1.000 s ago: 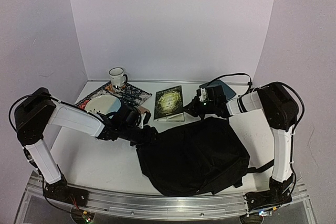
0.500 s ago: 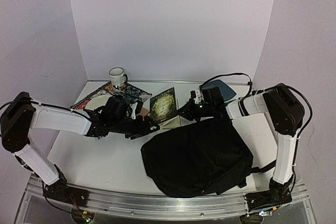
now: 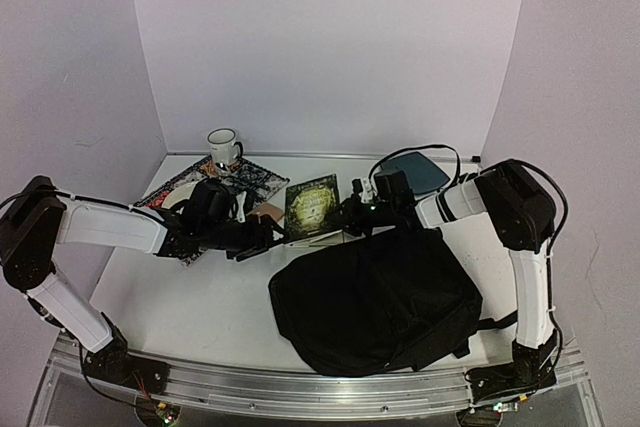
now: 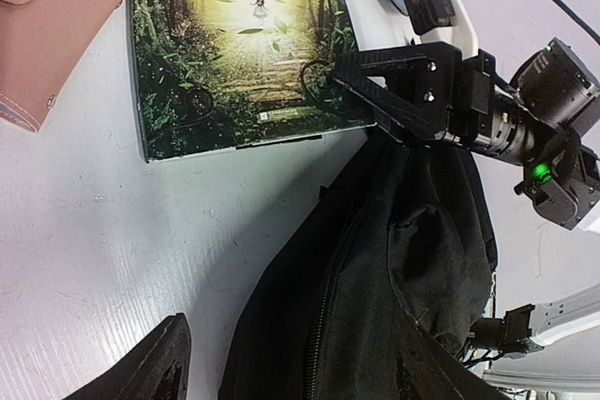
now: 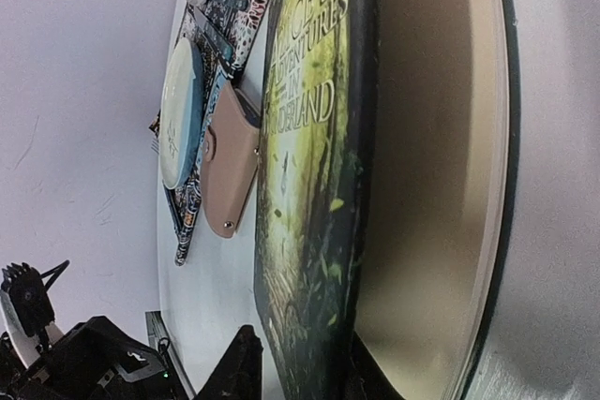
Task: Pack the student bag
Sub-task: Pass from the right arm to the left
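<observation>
At centre left my left gripper (image 3: 262, 238) hangs spread wide and empty. The book (image 3: 313, 207) lies unpacked, with my right gripper (image 3: 348, 218) at its edge, grip unclear. The bag (image 3: 375, 297) slumps lower centre-right, so packing seems barely begun.

Left pincer (image 3: 262, 238): low over the table (image 3: 200, 297), pointing right; jaw gap not readable from above.
Right pincer (image 3: 348, 215): low, pointing left, tips at the book's right edge; jaw gap not readable.
Book (image 3: 313, 207): green cover, between the two pincers.
Pink wallet (image 3: 265, 211): just beyond the left pincer's tips, beside the book.
Student bag (image 3: 375, 297): black, slumped, on the near side of both pincers; far edge close under the right pincer.
Mug (image 3: 224, 146): white, upright, well beyond the left pincer, on a patterned mat (image 3: 245, 179).
White plate (image 3: 185, 195): on the mat, partly hidden by the left pincer's wrist.
Teal pad (image 3: 415, 171): beyond the right pincer's wrist.
</observation>
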{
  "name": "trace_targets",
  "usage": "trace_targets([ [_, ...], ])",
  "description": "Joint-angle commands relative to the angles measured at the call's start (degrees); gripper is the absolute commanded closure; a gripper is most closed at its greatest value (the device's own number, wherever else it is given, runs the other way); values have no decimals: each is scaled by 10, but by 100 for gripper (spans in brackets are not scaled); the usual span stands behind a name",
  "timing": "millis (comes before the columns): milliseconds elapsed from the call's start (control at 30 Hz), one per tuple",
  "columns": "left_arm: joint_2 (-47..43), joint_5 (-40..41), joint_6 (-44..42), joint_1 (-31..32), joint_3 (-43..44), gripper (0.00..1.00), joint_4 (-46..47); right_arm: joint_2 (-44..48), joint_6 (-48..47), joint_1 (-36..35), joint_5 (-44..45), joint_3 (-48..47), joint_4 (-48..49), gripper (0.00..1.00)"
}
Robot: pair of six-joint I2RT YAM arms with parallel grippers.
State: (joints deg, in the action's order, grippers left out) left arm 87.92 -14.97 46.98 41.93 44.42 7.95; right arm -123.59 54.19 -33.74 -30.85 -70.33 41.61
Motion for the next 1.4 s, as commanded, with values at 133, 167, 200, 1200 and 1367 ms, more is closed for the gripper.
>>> trace_targets([
  [133,-14,8,-3,-8,-3,27,10,-8,-2,12,-39,-44,47,92],
  [167,-15,10,-1,-10,-3,26,9,0,4,13,-39,-39,56,97],
  [200,-16,12,1,-13,-3,26,10,8,10,14,-40,-33,65,100],
  [1200,-7,-6,185,-58,-32,4,281,195,204,-27,-30,113,396,100],
  [1367,14,-12,209,-57,-38,4,306,200,209,-46,-18,101,414,100],
])
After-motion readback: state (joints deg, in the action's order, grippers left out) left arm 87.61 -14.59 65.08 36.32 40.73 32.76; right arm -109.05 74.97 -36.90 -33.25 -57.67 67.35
